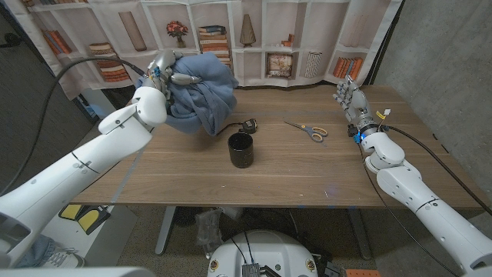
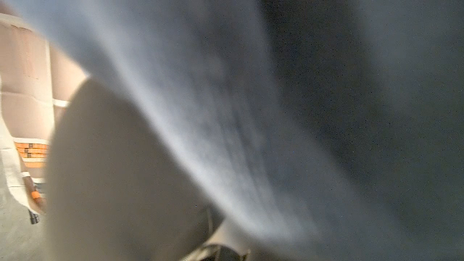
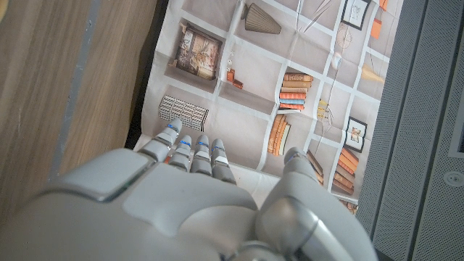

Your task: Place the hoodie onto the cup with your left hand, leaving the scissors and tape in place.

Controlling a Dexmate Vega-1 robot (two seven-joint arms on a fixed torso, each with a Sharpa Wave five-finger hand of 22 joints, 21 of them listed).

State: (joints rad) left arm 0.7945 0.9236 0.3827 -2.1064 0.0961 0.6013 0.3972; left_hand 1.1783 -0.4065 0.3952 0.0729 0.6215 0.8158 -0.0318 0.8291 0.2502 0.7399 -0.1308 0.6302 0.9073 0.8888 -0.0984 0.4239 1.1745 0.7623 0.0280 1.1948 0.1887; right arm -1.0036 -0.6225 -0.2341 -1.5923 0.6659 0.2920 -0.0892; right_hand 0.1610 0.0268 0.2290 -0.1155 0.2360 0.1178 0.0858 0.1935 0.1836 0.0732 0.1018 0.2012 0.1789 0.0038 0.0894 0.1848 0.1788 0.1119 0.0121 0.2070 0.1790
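Our left hand (image 1: 163, 75) grips the blue hoodie (image 1: 201, 94) as a bunched bundle, held up off the desk (image 1: 292, 173) behind and to the left of the black cup (image 1: 241, 149). In the left wrist view the cloth (image 2: 304, 109) hangs right across the lens, so we cannot read the fingers there. A fold of the hoodie trails down toward the desk just behind the cup.

We judge the carry to be underway, with the drop over the cup not yet made. Several things could go wrong from here. The cup is light and upright, so a low sweep of that trailing fold could knock it over or push it along. The tape (image 1: 248, 124) lies just behind the cup, close under the hanging cloth, and dragging fabric could catch it and shift it. The scissors (image 1: 309, 131) lie to the right of the cup, further off, yet a wide hoodie let go carelessly could spread over them. With the wrist camera blinded, we must aim from the head view alone.

Our left arm reaches forward from the near left, wrist raised. Our right hand (image 1: 350, 98) stands well right of the cup, fingers apart and pointing forward, holding nothing.
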